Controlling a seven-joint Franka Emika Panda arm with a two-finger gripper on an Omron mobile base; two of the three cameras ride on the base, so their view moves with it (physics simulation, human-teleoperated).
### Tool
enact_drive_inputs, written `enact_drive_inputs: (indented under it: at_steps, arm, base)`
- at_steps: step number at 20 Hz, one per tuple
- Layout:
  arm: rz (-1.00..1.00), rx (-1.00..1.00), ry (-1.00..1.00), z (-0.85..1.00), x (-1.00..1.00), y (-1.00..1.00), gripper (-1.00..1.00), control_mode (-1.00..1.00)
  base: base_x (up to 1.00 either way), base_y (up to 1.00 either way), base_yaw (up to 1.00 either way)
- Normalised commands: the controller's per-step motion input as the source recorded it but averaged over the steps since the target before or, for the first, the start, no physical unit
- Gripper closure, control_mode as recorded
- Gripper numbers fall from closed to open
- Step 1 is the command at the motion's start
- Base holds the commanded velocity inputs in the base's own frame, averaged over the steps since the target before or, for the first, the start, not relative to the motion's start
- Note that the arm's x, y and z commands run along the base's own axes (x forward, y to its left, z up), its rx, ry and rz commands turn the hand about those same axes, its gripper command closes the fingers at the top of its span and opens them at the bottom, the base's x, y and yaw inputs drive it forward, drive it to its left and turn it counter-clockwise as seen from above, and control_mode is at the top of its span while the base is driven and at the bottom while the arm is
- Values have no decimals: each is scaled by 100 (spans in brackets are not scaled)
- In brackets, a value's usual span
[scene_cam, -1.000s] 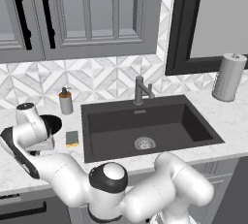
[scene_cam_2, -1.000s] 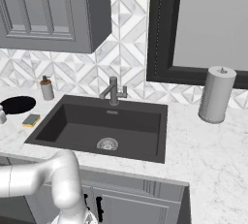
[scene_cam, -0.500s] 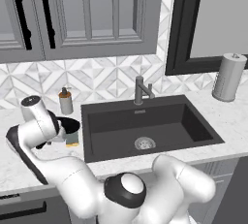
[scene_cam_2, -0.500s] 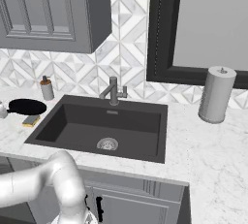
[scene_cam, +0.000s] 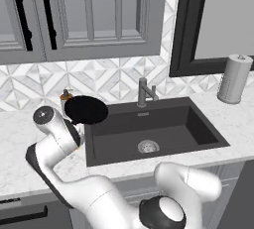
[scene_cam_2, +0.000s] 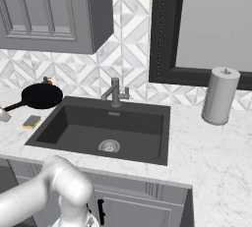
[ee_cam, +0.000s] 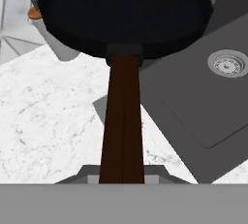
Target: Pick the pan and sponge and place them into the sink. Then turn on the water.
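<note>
The black pan hangs in the air over the counter by the sink's left edge, its disc level. My gripper is shut on the end of its dark brown handle, and in the right base view the gripper is at the far left. The yellow sponge lies on the counter just left of the sink, below the pan's handle. The dark basin has a round steel drain and a grey faucet behind it. No water stream shows at the spout.
A soap dispenser bottle stands against the tiled wall behind the pan. A paper towel roll stands on the counter right of the sink. Grey cabinets hang above the counter, and my own arm rises along the sink's left side.
The pan has risen off the counter in my gripper and travelled right, toward the sink's left edge. The sponge has stayed in place.
</note>
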Motion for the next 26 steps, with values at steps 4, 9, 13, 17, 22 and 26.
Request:
enact_drive_inputs:
  at_steps: [4,9,13,17,22,26]
  arm:
    - [-35,10,-6,36,-9,-53,100,-100]
    - [-30,3,1,31,0,-36,100,-100]
    - [-34,2,4,23,0,-39,100,-100]
    - [-31,10,7,5,0,-50,100,-100]
    - [-3,12,8,0,0,-56,100,-100]
    - [1,5,10,0,2,-46,100,-100]
  base:
    - [0,0,0]
    - [0,0,0]
    - [0,0,0]
    - [0,0,0]
    - [0,0,0]
    - [0,0,0]
